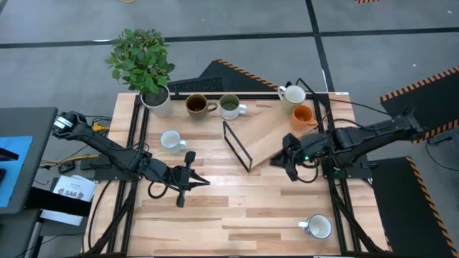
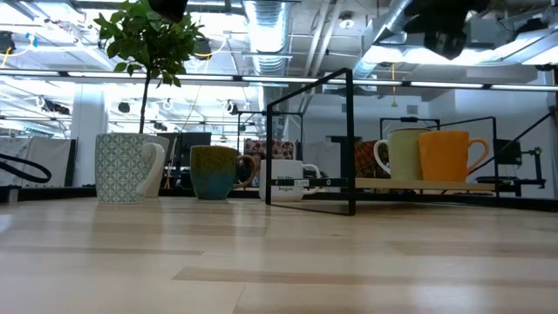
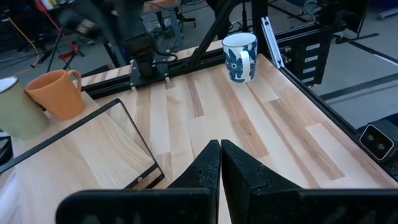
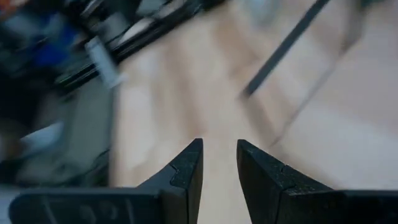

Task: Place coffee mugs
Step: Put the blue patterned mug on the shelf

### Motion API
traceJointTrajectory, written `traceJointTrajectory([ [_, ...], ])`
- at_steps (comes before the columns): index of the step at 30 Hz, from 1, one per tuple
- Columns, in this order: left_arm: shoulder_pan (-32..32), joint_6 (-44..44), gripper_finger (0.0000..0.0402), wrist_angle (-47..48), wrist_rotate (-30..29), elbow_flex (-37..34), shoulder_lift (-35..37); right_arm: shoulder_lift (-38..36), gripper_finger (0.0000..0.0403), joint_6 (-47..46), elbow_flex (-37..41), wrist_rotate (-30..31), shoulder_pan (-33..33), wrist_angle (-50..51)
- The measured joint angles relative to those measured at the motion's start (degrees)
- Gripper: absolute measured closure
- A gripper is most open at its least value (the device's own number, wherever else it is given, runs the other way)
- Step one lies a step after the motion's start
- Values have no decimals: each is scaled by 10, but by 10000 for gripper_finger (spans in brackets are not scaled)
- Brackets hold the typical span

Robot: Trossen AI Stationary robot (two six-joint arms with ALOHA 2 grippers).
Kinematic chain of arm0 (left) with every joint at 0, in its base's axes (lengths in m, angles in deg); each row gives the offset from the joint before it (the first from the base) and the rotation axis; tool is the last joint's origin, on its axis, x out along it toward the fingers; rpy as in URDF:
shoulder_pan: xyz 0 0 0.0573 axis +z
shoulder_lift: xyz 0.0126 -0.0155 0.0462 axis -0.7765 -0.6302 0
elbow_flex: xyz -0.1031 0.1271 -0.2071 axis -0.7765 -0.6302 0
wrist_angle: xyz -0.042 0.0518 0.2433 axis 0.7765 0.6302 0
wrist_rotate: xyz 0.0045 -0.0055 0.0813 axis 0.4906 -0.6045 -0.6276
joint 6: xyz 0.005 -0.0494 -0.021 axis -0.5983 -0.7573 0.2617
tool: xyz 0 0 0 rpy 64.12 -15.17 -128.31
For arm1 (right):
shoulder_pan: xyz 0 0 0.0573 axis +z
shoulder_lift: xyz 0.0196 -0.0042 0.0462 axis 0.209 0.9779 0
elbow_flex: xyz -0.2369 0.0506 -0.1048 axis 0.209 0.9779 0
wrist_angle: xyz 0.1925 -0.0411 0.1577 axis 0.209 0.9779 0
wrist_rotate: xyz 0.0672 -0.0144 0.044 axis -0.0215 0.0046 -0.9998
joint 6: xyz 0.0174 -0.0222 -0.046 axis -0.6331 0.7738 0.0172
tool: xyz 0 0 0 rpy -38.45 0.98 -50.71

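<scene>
Mugs spread over wooden table [image 1: 237,208]. Orange mug [image 1: 303,115] and cream mug [image 1: 292,94] side by side on tilted wood shelf of black wire rack [image 1: 237,145], at 1 o'clock from table centre. Brown mug [image 1: 196,104] and pale green-lined mug [image 1: 230,107] adjacent at 12 o'clock along far edge, just beside white pot with plant [image 1: 143,63] at 11 o'clock. Patterned white mug [image 1: 172,140] at 10 o'clock, standing alone. Blue-flowered white mug [image 1: 318,227] at 5 o'clock near front right corner, well apart from the rest. Left gripper [image 1: 192,180] high over table at 8 o'clock, jaws closed, fingertips [image 3: 219,163] touching, nothing between. Right gripper [image 1: 284,160] at 3 o'clock, just beside rack's lower end, jaws slightly parted, empty, over bare wood in right wrist view. All six mugs upright; low view shows orange and cream raised on shelf.
</scene>
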Motion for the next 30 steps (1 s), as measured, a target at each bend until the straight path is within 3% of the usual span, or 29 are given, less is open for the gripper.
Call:
traceJointTrajectory([
  [4,0,4,402,0,0,0,0,19,278,-106,0,-137,39,-1],
  [7,0,4,401,1,0,0,0,35,278,-228,0,-189,95,2],
  [11,0,1,401,1,0,0,0,56,278,-379,0,-183,195,14],
  [17,0,0,401,2,0,0,0,90,278,-538,0,-126,320,77],
  [26,0,3,401,1,0,0,0,91,286,-622,-38,-68,368,281],
  [30,0,3,401,1,0,0,0,102,289,-637,-51,-63,386,286],
])
